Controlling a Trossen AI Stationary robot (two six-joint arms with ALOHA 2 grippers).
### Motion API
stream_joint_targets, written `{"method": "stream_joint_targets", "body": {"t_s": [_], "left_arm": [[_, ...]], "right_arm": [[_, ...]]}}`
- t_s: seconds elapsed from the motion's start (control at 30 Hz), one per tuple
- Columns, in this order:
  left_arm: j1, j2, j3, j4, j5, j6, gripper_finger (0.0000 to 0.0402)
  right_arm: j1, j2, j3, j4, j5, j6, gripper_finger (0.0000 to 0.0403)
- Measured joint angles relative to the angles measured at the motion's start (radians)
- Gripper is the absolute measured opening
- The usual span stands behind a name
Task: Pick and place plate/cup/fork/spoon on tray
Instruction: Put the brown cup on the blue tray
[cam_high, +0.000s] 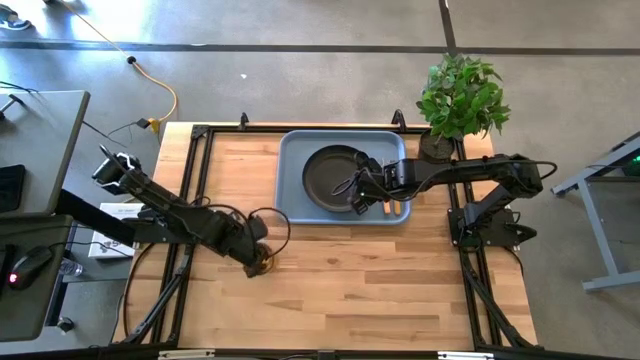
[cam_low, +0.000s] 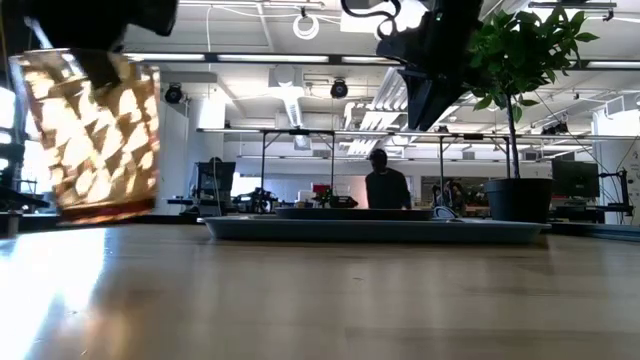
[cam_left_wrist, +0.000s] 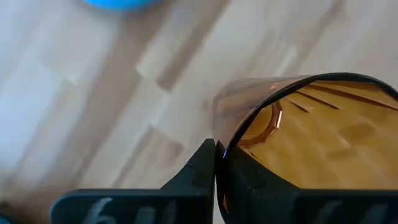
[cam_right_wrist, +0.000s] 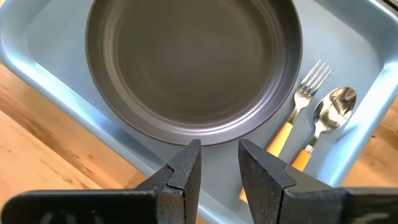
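Note:
The amber patterned cup (cam_low: 92, 130) hangs in my left gripper (cam_high: 258, 258) over the wood table, left of and nearer than the light blue tray (cam_high: 290, 150). It also shows in the left wrist view (cam_left_wrist: 311, 130). The dark plate (cam_high: 330, 173) lies in the tray. The fork (cam_right_wrist: 305, 93) and the spoon with a shiny bowl (cam_right_wrist: 333, 112) lie side by side in the tray, right of the plate. My right gripper (cam_right_wrist: 217, 165) is open and empty above the tray, by the plate's right rim; it also shows in the high view (cam_high: 362, 192). My left gripper pinches the cup's wall at its rim (cam_left_wrist: 219, 146), one finger (cam_left_wrist: 202, 171) outside and one (cam_left_wrist: 255, 180) inside the cup. The fingers come from above. The cup hangs below them, slightly tilted and clear of the table.
A potted plant (cam_high: 460, 95) stands at the table's far right corner, behind the right arm. A person (cam_low: 385, 185) shows in the room beyond the table. Bare wood (cam_high: 380, 280) lies between the tray and the near edge.

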Motion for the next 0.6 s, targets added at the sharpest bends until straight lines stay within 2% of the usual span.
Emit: {"method": "stream_joint_targets", "body": {"t_s": [0.27, 0.43, 0.6], "left_arm": [[0.146, 0.0, 0.074, -0.011, -0.126, 0.076, 0.0004], [0.294, 0.0, 0.11, -0.02, -0.19, 0.213, 0.0004], [0.472, 0.0, 0.164, -0.017, -0.238, 0.416, 0.0004]], "right_arm": [[-0.028, 0.0, 0.0, 0.0, 0.003, -0.036, 0.0099], [-0.047, 0.0, 0.0, 0.0, 0.029, -0.032, 0.0099], [-0.073, 0.0, 0.0, 0.0, 0.029, -0.032, 0.0099]]}}
